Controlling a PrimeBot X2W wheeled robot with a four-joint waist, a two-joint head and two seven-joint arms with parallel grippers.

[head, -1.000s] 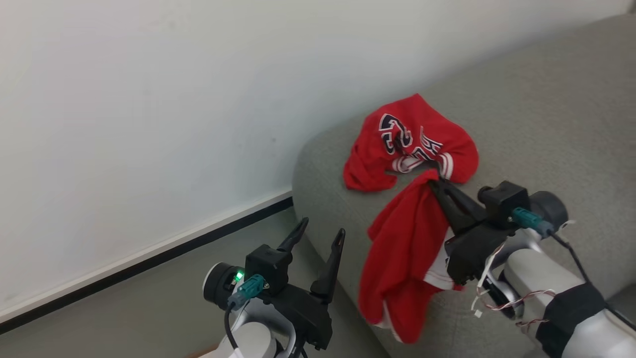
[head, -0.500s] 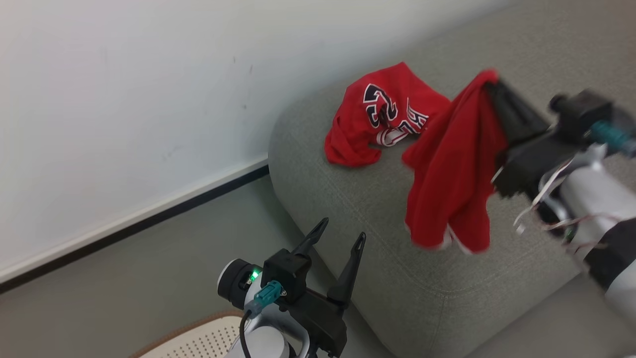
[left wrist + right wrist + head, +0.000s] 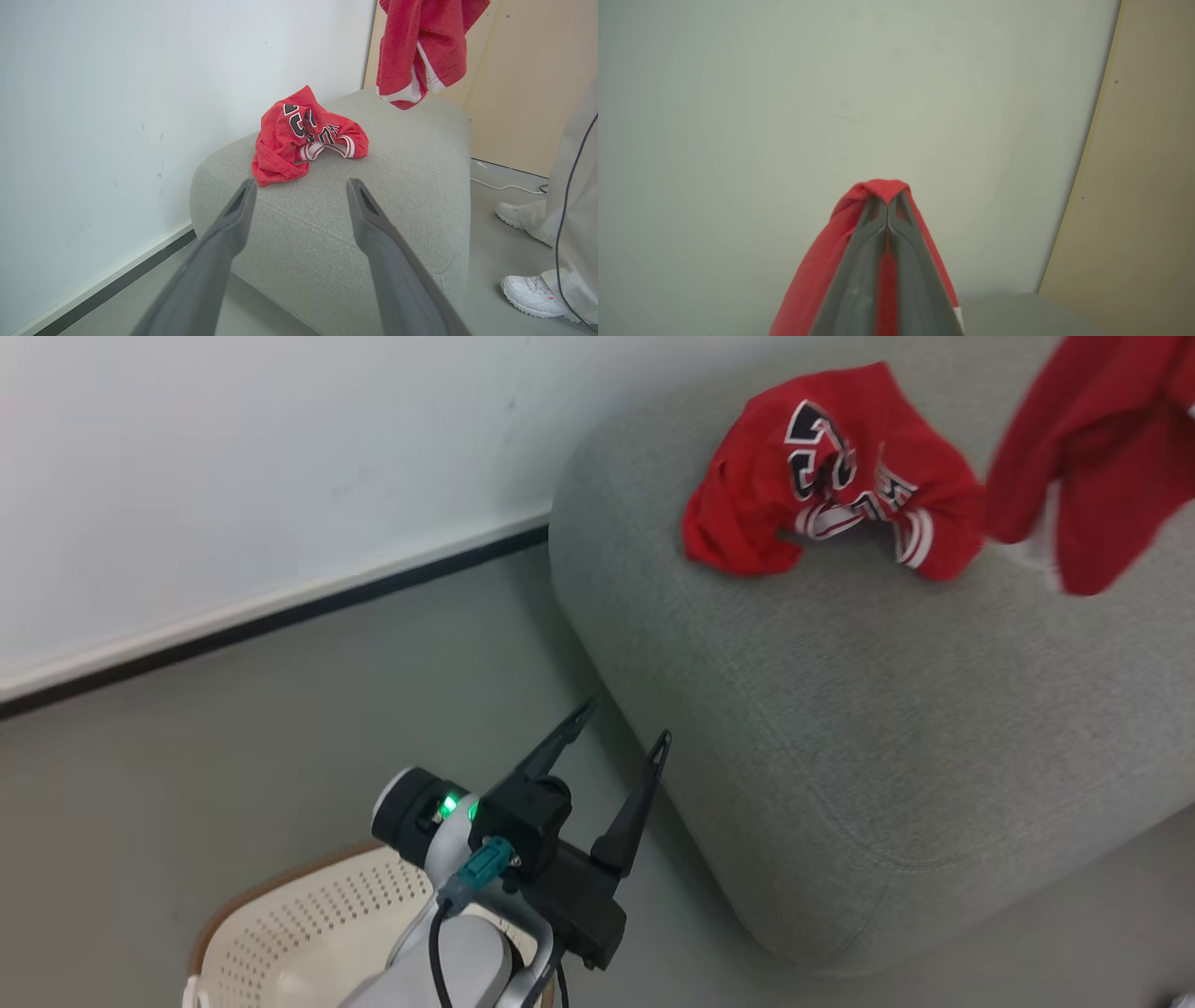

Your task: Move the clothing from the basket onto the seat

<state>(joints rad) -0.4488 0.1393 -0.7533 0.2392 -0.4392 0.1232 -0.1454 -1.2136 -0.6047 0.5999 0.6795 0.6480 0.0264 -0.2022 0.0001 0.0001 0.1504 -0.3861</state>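
The right gripper lifted the red garment with a broad white stripe from the front edge of the large grey fabric seat until it hung free above it. The head camera also turned, and the cream perforated plastic basket came into view.

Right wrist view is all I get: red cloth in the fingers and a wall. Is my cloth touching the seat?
Observer: No. The red garment dangles in the air above the seat.
Operator: Where's the other one?
Observer: The jersey lies crumpled on the seat, near the wall-side corner.
Operator: And my other hand?
Observer: The left gripper is open and empty beside the seat; the basket shows under its arm.
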